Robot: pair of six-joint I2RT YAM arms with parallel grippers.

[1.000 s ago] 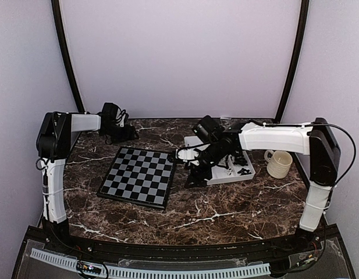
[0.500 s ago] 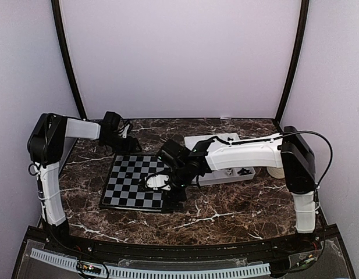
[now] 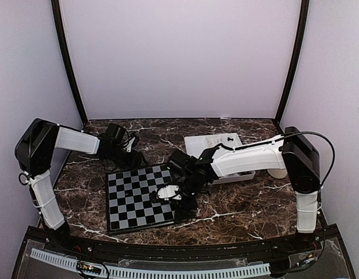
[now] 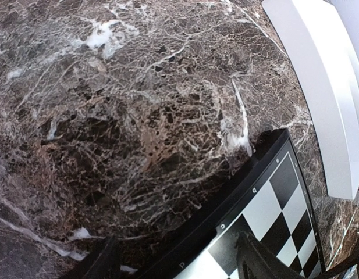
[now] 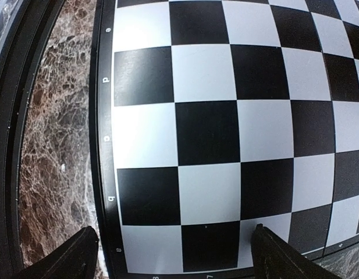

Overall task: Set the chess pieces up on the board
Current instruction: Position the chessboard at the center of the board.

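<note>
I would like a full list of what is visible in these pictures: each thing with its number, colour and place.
board: one, black and light-grey chequered, on the table left of centre.
tray: one, white, behind the board to the right, partly covered by the right arm.
chess pieces: a few small dark ones, in the tray; number unclear.
mug: one, cream, at the far right, mostly hidden by the right arm.
table: one, dark marble with white veins.
left gripper: open, at the middle of the board's far edge.
right gripper: open, over the board's right edge.
</note>
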